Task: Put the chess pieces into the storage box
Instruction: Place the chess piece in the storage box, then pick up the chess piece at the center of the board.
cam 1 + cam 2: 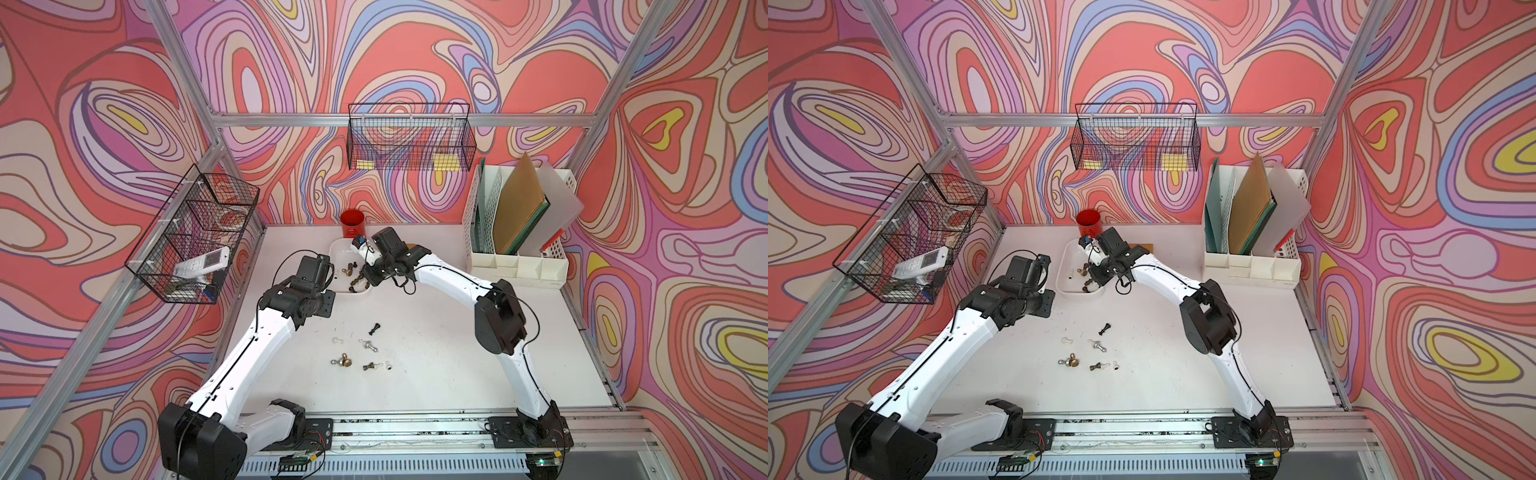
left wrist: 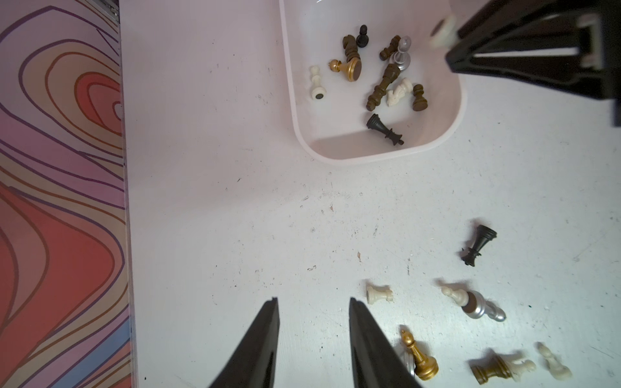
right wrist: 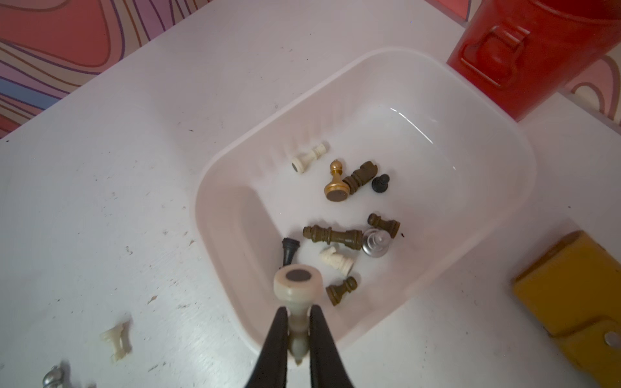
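The storage box (image 3: 215, 168) is a shallow white tray toward the back of the table, seen in both top views (image 1: 338, 249) (image 1: 1069, 259). Several chess pieces lie inside it, among them a gold pawn (image 3: 336, 183) and a long brown piece (image 3: 332, 235). My right gripper (image 3: 298, 312) is shut on a white chess piece (image 3: 297, 280), held base-forward over the box's near corner. Several more pieces lie loose on the table: a black one (image 1: 374, 329), a silver one (image 2: 477, 305), a gold one (image 2: 420, 356). My left gripper (image 2: 313, 302) stands open over bare table, beside a small white piece (image 2: 379, 294).
A red cup (image 1: 352, 222) stands just behind the box. A yellow flat object (image 3: 571, 295) lies to the box's right. A white file rack (image 1: 519, 232) with folders fills the back right corner. Wire baskets hang on the left wall (image 1: 191, 237) and back wall (image 1: 409, 137).
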Controlling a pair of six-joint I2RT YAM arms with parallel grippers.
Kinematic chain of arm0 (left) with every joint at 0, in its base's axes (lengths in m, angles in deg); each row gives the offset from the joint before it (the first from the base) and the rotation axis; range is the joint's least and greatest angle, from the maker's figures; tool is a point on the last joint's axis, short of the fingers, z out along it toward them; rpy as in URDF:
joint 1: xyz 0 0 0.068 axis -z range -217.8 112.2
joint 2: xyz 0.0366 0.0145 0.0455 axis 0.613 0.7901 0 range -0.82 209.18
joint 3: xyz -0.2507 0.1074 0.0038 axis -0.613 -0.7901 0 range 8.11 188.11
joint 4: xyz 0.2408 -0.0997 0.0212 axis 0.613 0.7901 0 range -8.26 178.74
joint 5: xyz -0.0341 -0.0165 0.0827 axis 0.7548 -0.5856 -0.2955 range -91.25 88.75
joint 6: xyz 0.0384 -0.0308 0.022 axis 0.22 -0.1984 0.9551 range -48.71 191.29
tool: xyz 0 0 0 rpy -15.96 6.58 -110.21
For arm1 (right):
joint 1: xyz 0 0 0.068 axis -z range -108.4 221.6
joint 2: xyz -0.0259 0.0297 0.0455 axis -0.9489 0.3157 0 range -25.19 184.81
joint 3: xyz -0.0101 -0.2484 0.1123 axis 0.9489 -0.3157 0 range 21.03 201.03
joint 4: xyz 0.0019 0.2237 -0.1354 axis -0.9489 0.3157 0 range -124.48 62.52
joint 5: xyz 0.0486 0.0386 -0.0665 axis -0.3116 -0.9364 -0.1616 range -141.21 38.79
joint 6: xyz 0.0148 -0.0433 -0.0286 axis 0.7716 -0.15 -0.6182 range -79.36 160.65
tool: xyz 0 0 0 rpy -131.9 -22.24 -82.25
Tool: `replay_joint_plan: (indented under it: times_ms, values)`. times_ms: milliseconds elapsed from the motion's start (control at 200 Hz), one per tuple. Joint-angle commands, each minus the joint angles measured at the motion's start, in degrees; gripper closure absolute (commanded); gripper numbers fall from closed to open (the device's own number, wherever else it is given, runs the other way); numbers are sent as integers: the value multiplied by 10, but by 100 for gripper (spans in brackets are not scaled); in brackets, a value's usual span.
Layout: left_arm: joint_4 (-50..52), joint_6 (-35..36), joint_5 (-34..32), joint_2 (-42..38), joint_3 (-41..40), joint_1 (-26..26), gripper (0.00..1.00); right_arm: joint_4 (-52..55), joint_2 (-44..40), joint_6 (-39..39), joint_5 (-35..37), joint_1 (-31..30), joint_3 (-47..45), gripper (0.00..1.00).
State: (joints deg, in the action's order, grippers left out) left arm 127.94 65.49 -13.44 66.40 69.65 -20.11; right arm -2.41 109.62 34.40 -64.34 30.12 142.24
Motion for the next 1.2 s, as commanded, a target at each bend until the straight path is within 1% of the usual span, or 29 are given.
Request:
replay_joint_plan:
  times_ms: [0,85,180,245,401,496,586,681,781,886,916,946,1081,1197]
  values:
    - [-11,-1,3,0,-5,-2,60,52,70,12,31,-4,87,86]
    - [-9,0,8,5,-5,-3,61,52,101,11,41,-4,129,84]
    - [-9,1,14,6,-5,-2,60,43,102,17,47,-4,136,80]
    - [-9,0,17,7,-4,-3,60,28,86,21,47,-3,117,76]
    - [-8,2,21,10,-4,-3,60,2,31,28,42,-3,67,74]
    - [-8,2,29,12,-4,-2,60,-17,-17,36,32,-4,26,74]
    - [-9,4,66,17,-5,-3,60,-46,-79,51,17,-5,-38,74]
    - [-12,-7,130,21,-7,4,60,-80,-155,73,22,-5,-132,74]
    - [-16,-25,179,28,-14,38,60,-118,-240,93,36,-4,-247,74]
    - [-22,-32,193,48,-21,95,60,-143,-317,106,51,-5,-364,73]
    - [-24,-36,196,57,-21,106,60,-150,-329,109,57,-5,-393,73]
    - [-25,-41,199,68,-21,115,60,-156,-358,112,62,-4,-421,73]
    - [-40,-62,211,123,-14,134,60,-165,-423,125,79,-5,-514,73]
    - [-78,-68,189,177,-14,149,59,-170,-469,128,93,-5,-567,73]
